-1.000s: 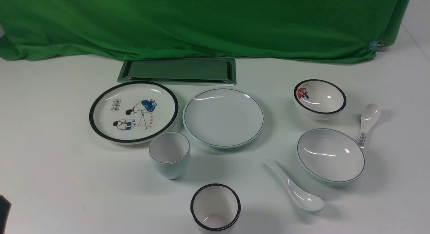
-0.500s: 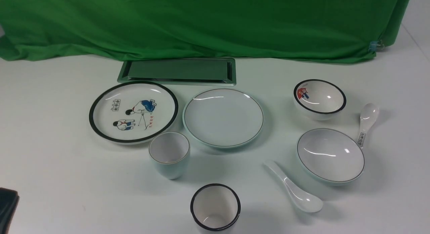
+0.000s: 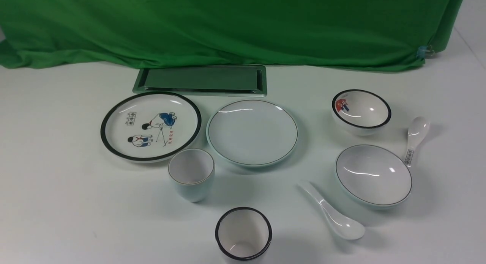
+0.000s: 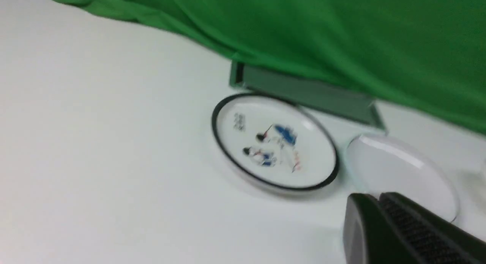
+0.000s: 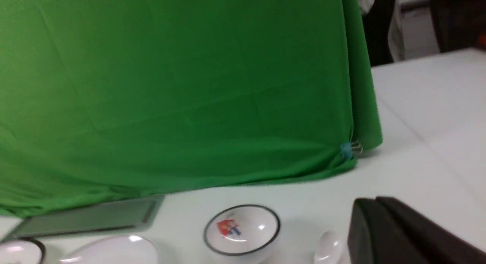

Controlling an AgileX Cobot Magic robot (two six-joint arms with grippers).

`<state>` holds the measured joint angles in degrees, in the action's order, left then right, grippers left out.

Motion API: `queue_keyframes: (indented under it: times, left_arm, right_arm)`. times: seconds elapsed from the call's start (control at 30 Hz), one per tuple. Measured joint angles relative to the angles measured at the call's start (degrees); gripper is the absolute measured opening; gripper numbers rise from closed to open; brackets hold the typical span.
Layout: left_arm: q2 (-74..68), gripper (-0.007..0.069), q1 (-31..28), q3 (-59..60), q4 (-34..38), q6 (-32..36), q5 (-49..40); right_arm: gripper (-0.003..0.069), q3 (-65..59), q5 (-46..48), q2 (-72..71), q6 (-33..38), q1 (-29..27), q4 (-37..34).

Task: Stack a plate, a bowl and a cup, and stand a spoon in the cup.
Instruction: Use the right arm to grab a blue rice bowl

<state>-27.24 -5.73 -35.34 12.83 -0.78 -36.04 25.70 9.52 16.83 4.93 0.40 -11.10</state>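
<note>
Front view, step: nothing is stacking yet; plate (image 3: 252,133) is awaiting bowl (image 3: 374,175), likely by a rim pinch.
plate: lying centre-far, flat, glossy ceramic.
bowl: sitting right, wide, smooth.
cup (image 3: 191,173): standing left of centre, handleless.
spoon (image 3: 334,214): lying near, left of bowl, slick.
left gripper (image 4: 398,237), right gripper (image 5: 398,233): barely showing; finger spacing cannot be told.

The plate (image 3: 252,133), plain pale bluish-white with a thin dark rim line, lies flat and empty. In the left wrist view it sits just beyond the dark left fingers (image 4: 402,233), which hide its near edge. The cup (image 3: 191,175) stands upright and empty. The wide bowl (image 3: 374,176) sits upright and empty, and the glossy white spoon (image 3: 334,216) lies near it, scoop up. No view shows these three with fingers.
</note>
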Motion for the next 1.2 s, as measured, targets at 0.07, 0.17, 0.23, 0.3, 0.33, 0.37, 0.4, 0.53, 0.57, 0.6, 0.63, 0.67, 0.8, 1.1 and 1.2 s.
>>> queue_keyframes:
  times: [0.07, 0.17, 0.23, 0.3, 0.33, 0.37, 0.4, 0.53, 0.57, 0.6, 0.63, 0.67, 0.8, 1.1, 1.2]
  left_arm:
    - [-3.65, -0.0011, 0.11, -2.88, -0.78, 3.01, -2.94]
    - [-14.75, -0.0011, 2.44, -11.02, -2.40, 6.95, -10.98]
    - [-20.58, -0.0011, 6.25, -15.54, -2.52, 8.15, -15.03]
    - [-25.30, -0.0011, 10.08, -18.11, -2.63, 9.33, -17.27]
    - [-25.74, -0.0011, 10.48, -18.31, -2.63, 9.33, -17.27]
    - [-29.16, -0.0011, 13.23, -19.70, -2.63, 10.09, -18.55]
    - [-30.39, -0.0011, 14.74, -20.08, -2.63, 10.33, -18.90]
    - [-38.85, -0.0011, 21.52, -22.40, -2.57, 11.81, -19.84]
    - [-40.35, -0.0011, 22.25, -22.76, -2.57, 11.81, -19.91]
    - [-42.53, -0.0011, 23.63, -23.80, -2.57, 11.81, -20.10]
    - [-43.95, -0.0009, 24.23, -24.50, -2.51, 11.81, -20.24]
    - [-45.63, -0.0009, 24.66, -25.28, -2.51, 11.88, -20.49]
    - [-51.23, -0.0009, 25.14, -29.56, -2.50, 12.00, -21.73]
    - [-56.49, -0.0008, 25.14, -35.78, -2.61, 12.42, -21.09]
    - [-57.11, -0.0008, 25.14, -36.76, -2.61, 12.86, -20.13]
  right_arm:
    - [0.0010, 3.37, 2.34, 3.12, 3.14, 0.05, 0.00]
    - [0.0010, 13.23, 12.76, 12.99, 9.48, 0.37, 0.00]
    - [0.0010, 18.80, 19.30, 19.85, 10.93, 1.97, -0.06]
    - [0.0010, 22.37, 24.13, 25.12, 12.30, 4.24, -0.06]
    - [0.0010, 22.37, 24.58, 25.12, 12.48, 4.24, -0.06]
    - [0.0010, 24.72, 28.04, 29.18, 13.30, 6.47, -0.01]
    - [0.0010, 25.80, 29.31, 31.22, 13.47, 7.61, -0.01]
    - [0.0010, 30.99, 37.53, 42.83, 14.35, 13.21, -0.01]
    - [0.0010, 31.63, 38.67, 44.53, 14.41, 13.91, -0.01]
    - [0.0010, 32.87, 39.86, 47.74, 14.46, 15.22, -0.01]
    - [0.0010, 33.85, 40.59, 50.18, 14.45, 16.29, -0.01]
    - [0.0010, 34.60, 40.89, 51.94, 14.45, 17.12, -0.01]
    - [0.0018, 38.57, 41.23, 59.10, 14.70, 20.63, 0.43]
    - [0.0136, 49.83, 42.81, 71.08, 14.53, 22.09, 0.96]
    - [0.0201, 52.99, 45.31, 74.49, 14.44, 22.15, 1.01]
